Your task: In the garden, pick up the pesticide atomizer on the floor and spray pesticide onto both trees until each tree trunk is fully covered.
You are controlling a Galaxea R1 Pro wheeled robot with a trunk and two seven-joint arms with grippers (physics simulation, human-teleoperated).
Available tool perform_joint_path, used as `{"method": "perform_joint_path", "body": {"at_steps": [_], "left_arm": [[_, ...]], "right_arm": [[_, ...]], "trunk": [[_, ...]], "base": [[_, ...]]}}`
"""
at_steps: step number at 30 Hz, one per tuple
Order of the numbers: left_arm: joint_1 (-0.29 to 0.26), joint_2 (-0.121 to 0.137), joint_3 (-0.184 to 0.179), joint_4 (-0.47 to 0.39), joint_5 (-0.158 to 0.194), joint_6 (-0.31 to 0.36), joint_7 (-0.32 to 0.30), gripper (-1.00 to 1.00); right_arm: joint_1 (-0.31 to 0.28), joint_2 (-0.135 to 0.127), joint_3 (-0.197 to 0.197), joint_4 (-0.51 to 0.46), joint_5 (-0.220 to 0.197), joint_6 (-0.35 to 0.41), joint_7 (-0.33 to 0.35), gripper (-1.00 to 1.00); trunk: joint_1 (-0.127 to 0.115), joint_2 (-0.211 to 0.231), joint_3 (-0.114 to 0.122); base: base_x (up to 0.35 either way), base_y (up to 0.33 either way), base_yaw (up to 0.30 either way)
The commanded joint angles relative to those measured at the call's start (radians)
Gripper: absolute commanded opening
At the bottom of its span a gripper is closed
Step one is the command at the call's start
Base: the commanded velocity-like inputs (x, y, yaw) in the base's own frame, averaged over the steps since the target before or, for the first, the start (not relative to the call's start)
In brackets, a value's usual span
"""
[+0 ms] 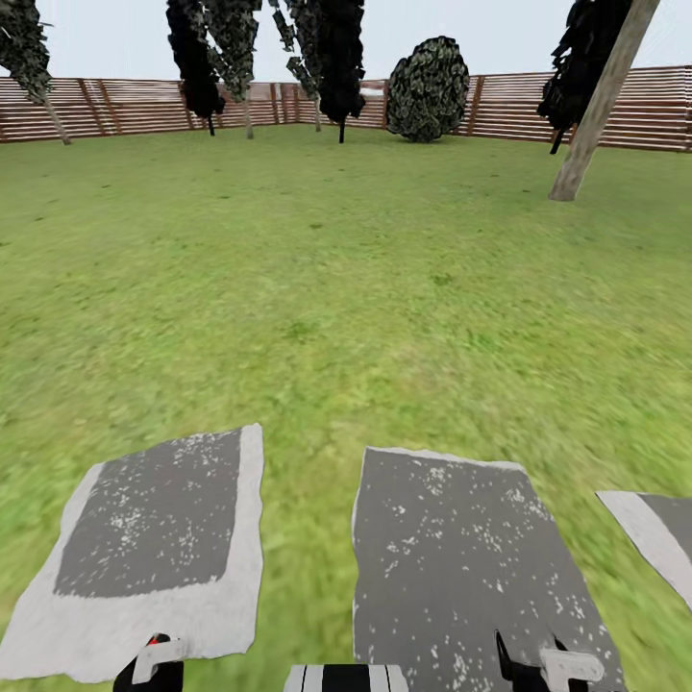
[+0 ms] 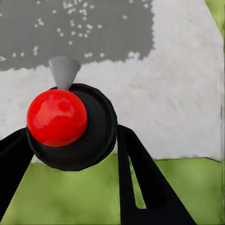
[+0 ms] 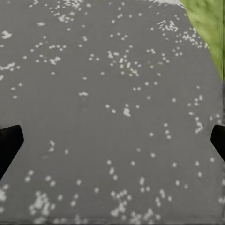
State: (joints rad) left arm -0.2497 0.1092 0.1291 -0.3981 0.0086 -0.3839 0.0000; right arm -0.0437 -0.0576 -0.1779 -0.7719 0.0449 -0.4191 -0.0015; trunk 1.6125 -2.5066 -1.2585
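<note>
— Starting with the right gripper: how do its fingers stand?

— Spread wide and released, one dark tip at each edge of the wrist view. They hold nothing and hang over a speckled grey slab.

— And the left gripper?

— Its two black fingers flank a black round body topped by a shiny red knob, with a grey cone beyond it. The body meets both fingers in the picture, but whether they clamp it cannot be told. Whether it is the atomizer cannot be told either.

— Arm poses?

— Both are low and tucked close. In the head view the left gripper peeks in at 7 o'clock and the right one at 5 o'clock, each over its own slab.

— Where are the trees?

— One smooth beige trunk leans at 1 o'clock, far across the lawn. A second thin trunk stands at 11 o'clock by the fence.
</note>
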Motion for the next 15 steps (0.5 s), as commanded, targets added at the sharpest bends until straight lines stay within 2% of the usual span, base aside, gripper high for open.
{"method": "perform_joint_path", "body": {"at_steps": [1,15], "left_arm": [[0.001,-0.001,-0.001,0.001,0.0,0.0,0.001,-1.0],[0.003,-0.002,0.0,0.008,-0.002,0.0,0.002,-1.0]], "right_arm": [[0.0,0.0,0.001,0.012,0.0,0.0,0.0,1.0],[0.001,0.003,0.002,0.047,-0.002,-0.001,-0.002,1.0]], "trunk": [[0.0,0.0,0.005],[-0.007,0.004,0.075]], "base": [[0.0,0.0,-0.232],[0.0,0.0,-0.232]]}}
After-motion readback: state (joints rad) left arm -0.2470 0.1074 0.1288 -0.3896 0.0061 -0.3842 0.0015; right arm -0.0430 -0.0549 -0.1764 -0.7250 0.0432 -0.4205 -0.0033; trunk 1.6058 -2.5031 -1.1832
